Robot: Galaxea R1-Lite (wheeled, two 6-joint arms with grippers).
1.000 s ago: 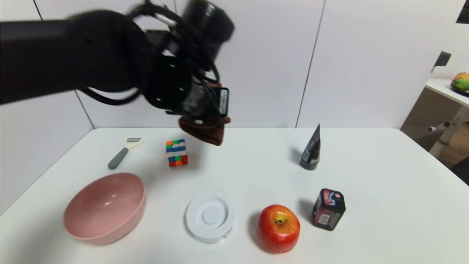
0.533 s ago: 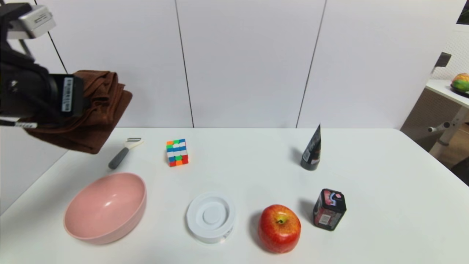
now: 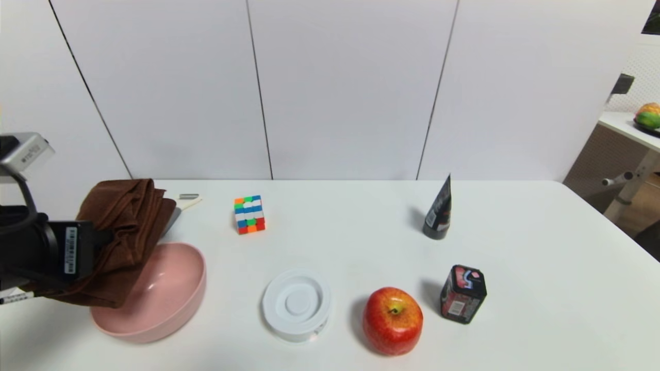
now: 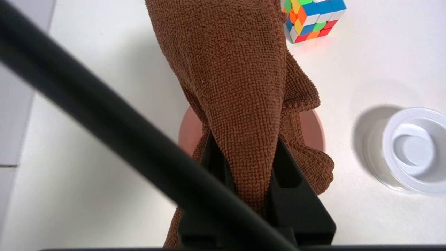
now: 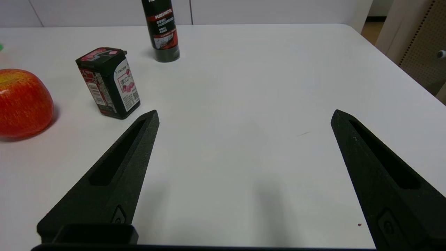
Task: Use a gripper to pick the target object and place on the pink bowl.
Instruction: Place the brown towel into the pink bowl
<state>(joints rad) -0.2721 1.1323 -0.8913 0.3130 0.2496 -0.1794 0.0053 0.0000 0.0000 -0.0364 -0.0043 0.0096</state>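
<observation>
Hanging from left gripper [image 4: 244, 164], brown plush folded towel [image 4: 240, 87]; above pink bowl [image 3: 170, 293]

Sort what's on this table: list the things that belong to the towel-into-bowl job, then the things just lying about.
Part of the job:
- left gripper, shut on the towel
- brown towel, hanging over the bowl
- pink bowl

Just lying about:
- puzzle cube
- peeler
- white lidded container
- apple
- black tube
- small dark tin
- right gripper, open, idle above bare table
</observation>
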